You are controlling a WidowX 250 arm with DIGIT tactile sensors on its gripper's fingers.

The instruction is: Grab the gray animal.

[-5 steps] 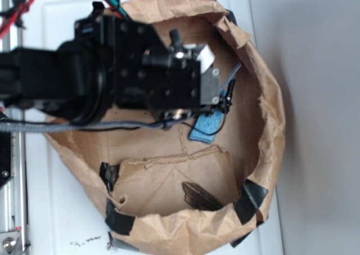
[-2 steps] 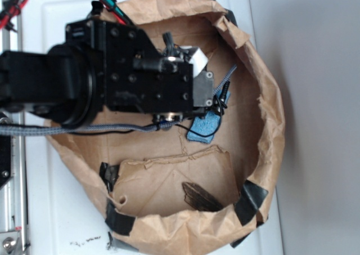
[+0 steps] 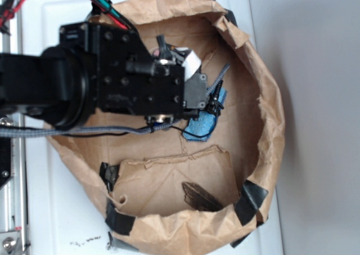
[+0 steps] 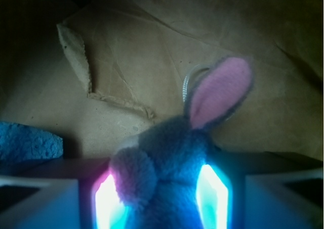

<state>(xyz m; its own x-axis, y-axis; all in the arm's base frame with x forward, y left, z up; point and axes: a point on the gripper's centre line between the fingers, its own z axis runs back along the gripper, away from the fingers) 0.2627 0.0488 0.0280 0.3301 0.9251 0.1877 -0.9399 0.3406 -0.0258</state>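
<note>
In the wrist view the gray animal (image 4: 167,153), a fuzzy dark-gray plush with one pink-lined ear (image 4: 223,90) standing up, fills the space between my two glowing pads (image 4: 106,201). My gripper (image 4: 162,188) is shut on its body, one pad pressed to each side. In the exterior view the gripper (image 3: 211,94) hangs inside the brown paper bag, just above the blue sponge (image 3: 201,126). There the black arm hides almost all of the plush.
The crumpled paper bag wall (image 3: 270,125) rings the whole work area. A torn paper flap (image 3: 180,182) lies on its floor with a dark scrap (image 3: 199,197) at its edge. The blue sponge (image 4: 28,143) sits at the left of the wrist view.
The arm has shifted left in the exterior view over the last second, gripper still closed. The blue sponge shifted slightly left too and shows more now.
</note>
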